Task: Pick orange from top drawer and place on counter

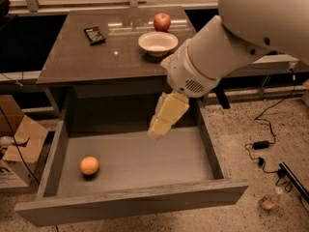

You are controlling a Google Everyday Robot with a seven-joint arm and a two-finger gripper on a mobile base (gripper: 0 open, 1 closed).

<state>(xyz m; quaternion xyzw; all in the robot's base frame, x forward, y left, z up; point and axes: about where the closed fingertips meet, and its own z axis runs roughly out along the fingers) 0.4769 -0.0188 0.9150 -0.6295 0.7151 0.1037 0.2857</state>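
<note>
The orange (89, 165) lies on the flat bottom of the open top drawer (130, 204), near its front left corner. The counter (77, 52) stands above and behind the drawer. My gripper (161, 123) hangs from the white arm over the drawer's back middle, well to the right of the orange and above it. Nothing is seen in its grasp.
On the counter stand a white bowl (158, 42), a red apple (162, 21) behind it, and a small dark packet (94, 35). A cardboard box (14, 149) sits on the floor at left. Cables (263, 144) lie on the floor at right.
</note>
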